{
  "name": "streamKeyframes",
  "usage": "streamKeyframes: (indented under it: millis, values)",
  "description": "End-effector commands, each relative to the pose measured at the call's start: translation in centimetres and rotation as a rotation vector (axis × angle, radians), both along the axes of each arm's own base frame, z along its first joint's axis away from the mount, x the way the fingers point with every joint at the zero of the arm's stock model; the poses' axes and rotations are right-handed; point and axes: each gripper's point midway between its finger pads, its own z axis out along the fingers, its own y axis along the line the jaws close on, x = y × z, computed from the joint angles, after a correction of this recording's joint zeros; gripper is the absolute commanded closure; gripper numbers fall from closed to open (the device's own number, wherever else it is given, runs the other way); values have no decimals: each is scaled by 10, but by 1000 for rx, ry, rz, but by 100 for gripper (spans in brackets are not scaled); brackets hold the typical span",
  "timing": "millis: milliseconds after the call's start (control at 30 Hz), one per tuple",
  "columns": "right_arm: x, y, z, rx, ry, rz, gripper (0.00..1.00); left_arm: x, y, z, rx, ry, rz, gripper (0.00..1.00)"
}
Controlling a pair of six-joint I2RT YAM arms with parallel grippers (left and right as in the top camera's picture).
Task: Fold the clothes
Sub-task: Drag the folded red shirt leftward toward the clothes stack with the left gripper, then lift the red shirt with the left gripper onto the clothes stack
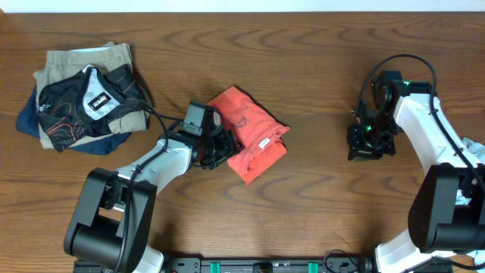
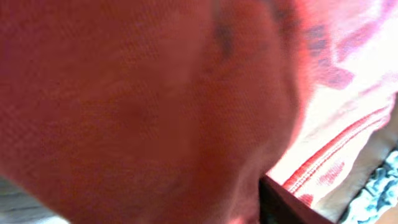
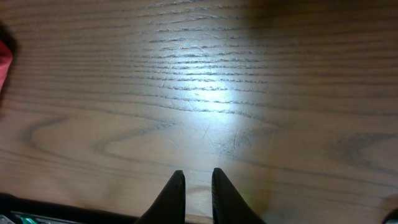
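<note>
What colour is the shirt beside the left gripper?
The shirt is coral-red, which shows best in the overhead view.

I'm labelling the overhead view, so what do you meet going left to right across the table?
Pile of mixed clothes → left gripper, at the shirt's left edge → coral-red T-shirt → right gripper.

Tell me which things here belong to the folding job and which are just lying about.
Job: coral-red T-shirt, partly folded, in the middle.
Lying about: pile of khaki, black and blue garments, upper left in the overhead view.
</note>
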Motion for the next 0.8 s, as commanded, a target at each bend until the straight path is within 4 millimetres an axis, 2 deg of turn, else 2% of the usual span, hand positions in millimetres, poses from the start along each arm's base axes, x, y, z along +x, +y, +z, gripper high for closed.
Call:
streamKeyframes:
  millis: [0, 67, 200, 233, 367, 467, 600, 767]
  values:
    - [2, -3, 2, -2, -13, -3, 86, -20, 7, -18, 39, 70, -6, 58]
    - [2, -3, 2, -2, -12, -3, 86, -19, 7, -19, 42, 68, -5, 67]
    - [2, -3, 3, -2, -10, -3, 86, -15, 15, -22, 91, 48, 12, 92]
    - [2, -3, 3, -2, -10, -3, 86, -12, 19, -23, 112, 33, 10, 93]
    - [1, -3, 3, -2, -10, -3, 86, 4, 32, -19, 173, -44, -15, 94]
    - [1, -3, 3, -3, -10, -3, 86, 23, 45, -4, 173, -89, 11, 94]
    - [1, -3, 3, -2, -10, -3, 85, 54, 71, 28, 192, -178, 42, 94]
    - [1, -3, 3, -2, -6, -3, 85, 97, 122, 78, 354, -307, 59, 94]
